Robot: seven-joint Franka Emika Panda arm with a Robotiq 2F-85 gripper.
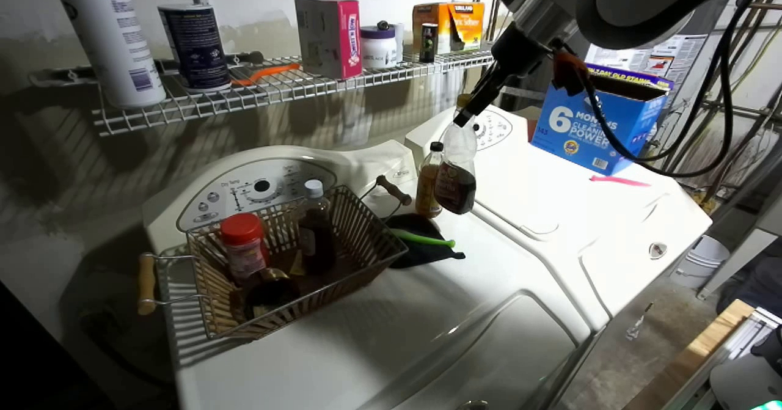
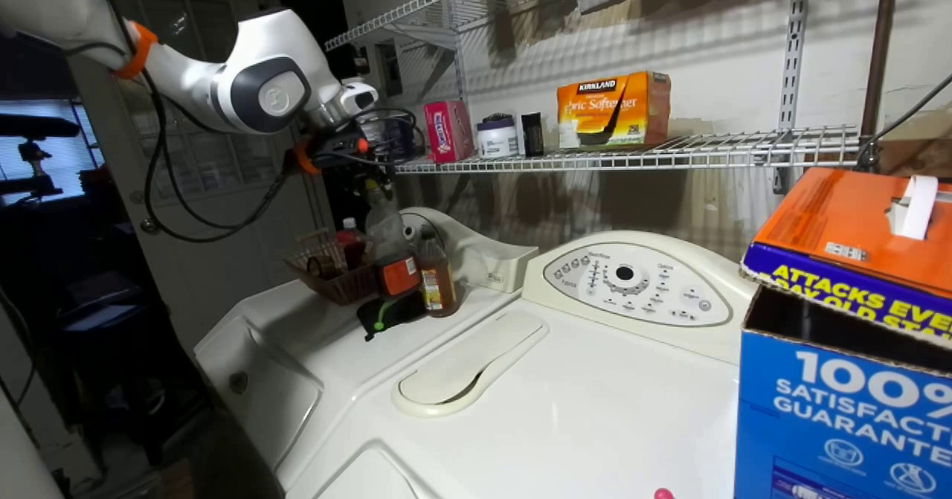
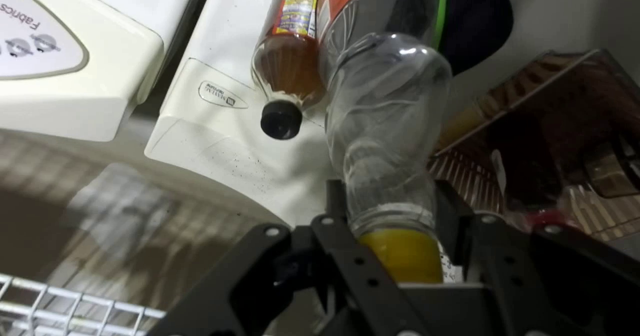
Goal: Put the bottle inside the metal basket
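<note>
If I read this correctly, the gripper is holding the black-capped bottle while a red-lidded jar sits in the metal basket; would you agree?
Not quite: the wrist view shows the gripper holding the yellow-capped bottle, not the black-capped one. The red-lidded jar does sit in the metal basket.

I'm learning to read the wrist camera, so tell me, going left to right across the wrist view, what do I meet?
Control panel, oval badge, black-capped bottle, yellow-capped bottle between the fingers, metal basket.
</note>
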